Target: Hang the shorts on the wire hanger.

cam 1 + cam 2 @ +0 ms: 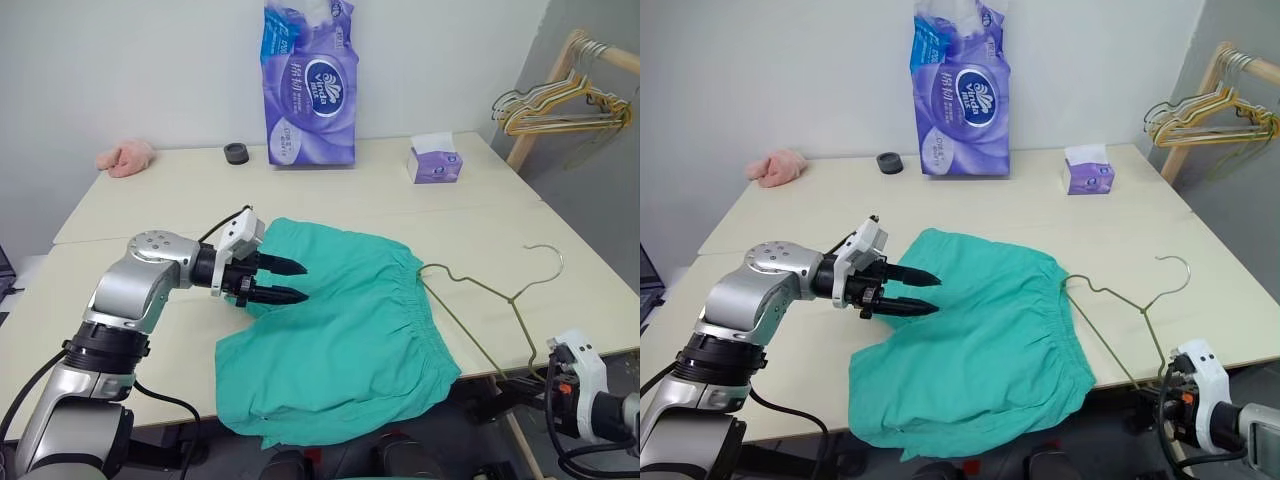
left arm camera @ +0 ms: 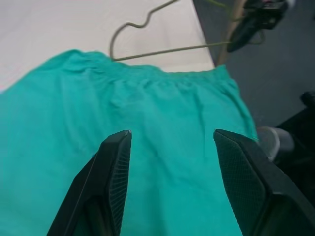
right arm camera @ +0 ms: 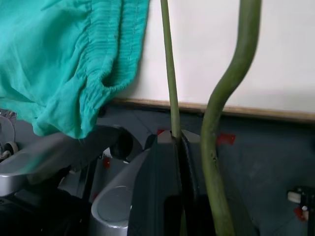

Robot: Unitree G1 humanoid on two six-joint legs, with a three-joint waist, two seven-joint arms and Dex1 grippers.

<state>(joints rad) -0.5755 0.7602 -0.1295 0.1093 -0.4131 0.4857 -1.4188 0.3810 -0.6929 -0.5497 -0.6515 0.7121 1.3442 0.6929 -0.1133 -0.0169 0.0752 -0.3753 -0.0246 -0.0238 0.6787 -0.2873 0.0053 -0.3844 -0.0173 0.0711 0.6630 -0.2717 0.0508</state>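
Left eye view gives the whole desk (image 1: 150, 205) at a glance: the teal shorts (image 1: 340, 330) lie spread flat at about six o'clock on it, their lower hem drooping over the near edge, waistband turned toward three o'clock. The wire hanger (image 1: 490, 295) lies at roughly four o'clock, its far corner tucked against or just under the gathered waistband, hook pointing away at two o'clock. The left gripper (image 1: 288, 280) hovers level over the nine-o'clock side of the fabric, fingers spread, nothing between them. The right gripper (image 3: 177, 147), seen in its own wrist view below the desk edge, has its fingers pressed together on the thin wire of the hanger. To my eye the step in hand is feeding the hanger into the shorts, and doing it well means the left fingers should pinch the waistband itself, not the flat leg cloth, and lift it so the wire has an opening. The right arm ought to keep the hanger low and level; a thin wire can twist in a tight pinch, and the overhanging cloth could slide off.
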